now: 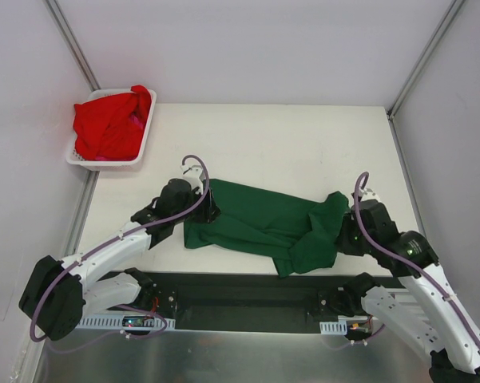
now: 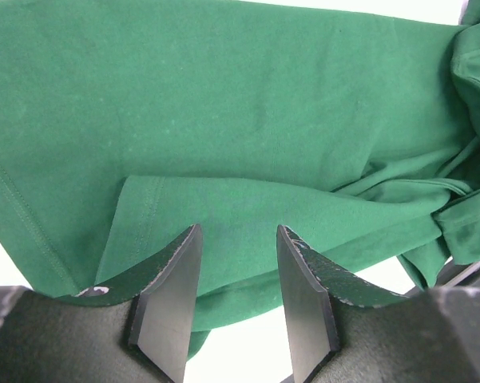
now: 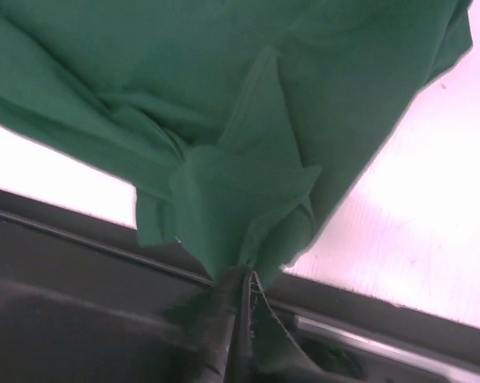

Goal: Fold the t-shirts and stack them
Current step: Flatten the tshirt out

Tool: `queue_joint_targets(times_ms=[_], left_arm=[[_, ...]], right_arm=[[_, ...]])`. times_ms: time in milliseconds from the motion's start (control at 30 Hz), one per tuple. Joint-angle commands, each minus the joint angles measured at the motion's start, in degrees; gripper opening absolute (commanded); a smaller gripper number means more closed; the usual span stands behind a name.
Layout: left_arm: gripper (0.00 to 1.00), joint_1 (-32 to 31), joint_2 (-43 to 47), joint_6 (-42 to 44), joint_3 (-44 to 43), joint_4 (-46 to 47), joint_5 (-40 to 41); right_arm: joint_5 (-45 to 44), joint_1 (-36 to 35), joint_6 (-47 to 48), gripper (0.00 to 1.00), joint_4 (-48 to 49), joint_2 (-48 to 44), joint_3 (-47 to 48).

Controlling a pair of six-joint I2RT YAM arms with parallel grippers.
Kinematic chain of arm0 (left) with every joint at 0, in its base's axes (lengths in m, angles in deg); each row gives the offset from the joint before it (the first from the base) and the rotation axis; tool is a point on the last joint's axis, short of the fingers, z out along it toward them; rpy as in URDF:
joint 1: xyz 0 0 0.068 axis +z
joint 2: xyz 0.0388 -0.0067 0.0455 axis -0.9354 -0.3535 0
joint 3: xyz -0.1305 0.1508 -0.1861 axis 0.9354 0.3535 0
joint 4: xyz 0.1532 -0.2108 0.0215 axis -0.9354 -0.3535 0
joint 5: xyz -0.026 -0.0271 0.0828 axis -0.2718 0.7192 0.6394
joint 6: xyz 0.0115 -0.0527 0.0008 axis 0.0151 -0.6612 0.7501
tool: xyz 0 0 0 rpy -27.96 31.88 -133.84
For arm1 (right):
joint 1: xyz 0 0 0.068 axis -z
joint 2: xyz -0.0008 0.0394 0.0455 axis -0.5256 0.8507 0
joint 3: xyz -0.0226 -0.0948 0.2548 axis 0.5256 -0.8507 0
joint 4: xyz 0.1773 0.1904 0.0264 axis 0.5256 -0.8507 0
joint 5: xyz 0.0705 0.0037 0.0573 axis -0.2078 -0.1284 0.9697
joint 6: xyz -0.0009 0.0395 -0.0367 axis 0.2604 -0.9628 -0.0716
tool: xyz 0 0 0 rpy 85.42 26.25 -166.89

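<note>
A dark green t-shirt [image 1: 251,222] lies crumpled across the near middle of the table. Its right part is bunched up and lifted. My right gripper [image 1: 341,233] is shut on that bunch, and the cloth fans out from the closed fingertips [image 3: 243,278] in the right wrist view. My left gripper [image 1: 205,209] stands at the shirt's left edge. Its jaws are open just above the hem and a folded sleeve [image 2: 184,209], with the gripper [image 2: 238,239] holding nothing. Red t-shirts [image 1: 110,121] lie heaped in a basket at the back left.
The white slotted basket [image 1: 147,134] stands at the table's back left corner, next to the left wall. A black rail [image 1: 247,294] with the arm bases runs along the near edge. Walls close in both sides and the back.
</note>
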Motion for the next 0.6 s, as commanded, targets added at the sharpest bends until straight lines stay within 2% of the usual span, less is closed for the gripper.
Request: queue_joint_targets(times_ms=[0, 67, 167, 567], left_arm=[[0.42, -0.5, -0.8, 0.4, -0.8, 1.3, -0.5], [0.42, -0.6, -1.0, 0.4, -1.1, 1.3, -0.5], [0.41, -0.5, -0.9, 0.5, -1.2, 1.3, -0.5], [0.41, -0.5, -0.4, 0.8, -0.8, 1.2, 0.2]], right_arm=[[5.9, -0.6, -1.8, 0.33, -4.5, 2.2, 0.5], [5.8, -0.7, -2.2, 0.54, -4.2, 2.7, 0.5], [4.4, -0.8, -2.4, 0.62, -2.2, 2.8, 0.6], [-1.0, -0.9, -2.1, 0.63, 14.7, 13.4, -0.6]])
